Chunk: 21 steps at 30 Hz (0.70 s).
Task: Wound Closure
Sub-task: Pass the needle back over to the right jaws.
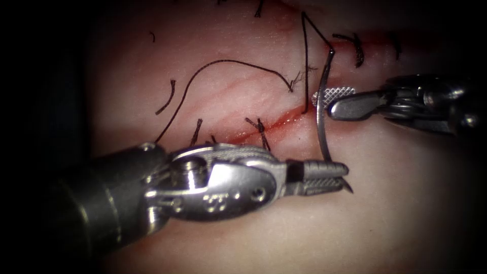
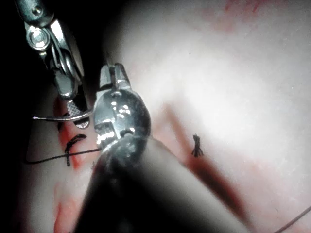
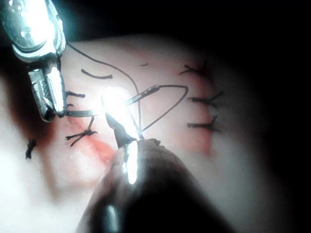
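Nearest the endoscope, at about 7 o'clock, the left tool (image 1: pixel 332 175) comes in low with its jaws clenched on the needle (image 1: pixel 321 119) close to the sharp end, whose tip juts just past the jaws toward 4 o'clock. The needle arcs from there up toward 12 o'clock, clear of the tissue (image 1: pixel 243 76) as far as can be seen, and crosses the cut (image 1: pixel 274 123) near its open, red-stained stretch. Farther back, at 3 o'clock, the right tool (image 1: pixel 329 99) sits with its jaws parted around the needle's mid-curve, one cross-hatched pad behind the wire and the other in front, gripping nothing. Beyond that, the thread (image 1: pixel 306 61) leaves the needle's blunt end near 1 o'clock, kinks, and drops straight down into the cut. Finished stitches (image 1: pixel 261 131) lie along the wound. Judged from this, a good regrasp wants the right jaws square across the curve, and the left grip kept firm until the right one is sure
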Tool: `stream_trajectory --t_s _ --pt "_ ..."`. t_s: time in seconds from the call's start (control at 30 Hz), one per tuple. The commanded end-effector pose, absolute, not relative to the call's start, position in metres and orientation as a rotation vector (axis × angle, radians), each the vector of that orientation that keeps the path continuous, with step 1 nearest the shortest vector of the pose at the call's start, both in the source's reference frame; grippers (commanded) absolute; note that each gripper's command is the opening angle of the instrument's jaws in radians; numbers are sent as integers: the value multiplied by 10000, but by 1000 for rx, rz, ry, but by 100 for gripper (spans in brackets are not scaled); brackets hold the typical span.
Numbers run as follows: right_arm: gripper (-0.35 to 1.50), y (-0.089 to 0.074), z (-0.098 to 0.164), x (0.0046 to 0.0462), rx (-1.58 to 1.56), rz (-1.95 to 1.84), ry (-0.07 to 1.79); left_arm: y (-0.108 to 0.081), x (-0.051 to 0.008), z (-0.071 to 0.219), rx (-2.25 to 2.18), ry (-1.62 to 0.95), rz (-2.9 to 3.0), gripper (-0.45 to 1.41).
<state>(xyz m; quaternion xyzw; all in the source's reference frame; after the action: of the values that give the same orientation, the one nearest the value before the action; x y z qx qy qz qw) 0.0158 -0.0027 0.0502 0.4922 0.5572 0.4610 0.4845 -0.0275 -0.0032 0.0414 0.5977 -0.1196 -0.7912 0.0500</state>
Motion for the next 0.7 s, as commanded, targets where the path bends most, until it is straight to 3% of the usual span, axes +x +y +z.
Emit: stream_trajectory --t_s 0.03,0.37,0.43,0.53,0.57,0.6,0.7 --pt "114 -22 505 167 1191 1114 1362 -27 -281 417 1820 -370 -2408 -35" --pt "106 -24 505 176 1166 1099 1374 -29 -285 416 1823 -367 -2415 -35" --pt "96 -25 506 177 1155 1091 1380 -29 -285 415 1823 -367 -2415 -35" --pt "51 -24 506 177 1123 1069 1392 -29 -286 415 1827 -361 -2419 -35" --pt "-11 -24 507 176 1091 1055 1399 -29 -286 415 1827 -361 -2419 -35" --pt "-35 -23 508 175 1065 1044 1403 -29 -286 415 1827 -361 -2419 -35" --pt "-35 -22 511 175 1015 1018 1413 -30 -287 414 1827 -362 -2419 -35"
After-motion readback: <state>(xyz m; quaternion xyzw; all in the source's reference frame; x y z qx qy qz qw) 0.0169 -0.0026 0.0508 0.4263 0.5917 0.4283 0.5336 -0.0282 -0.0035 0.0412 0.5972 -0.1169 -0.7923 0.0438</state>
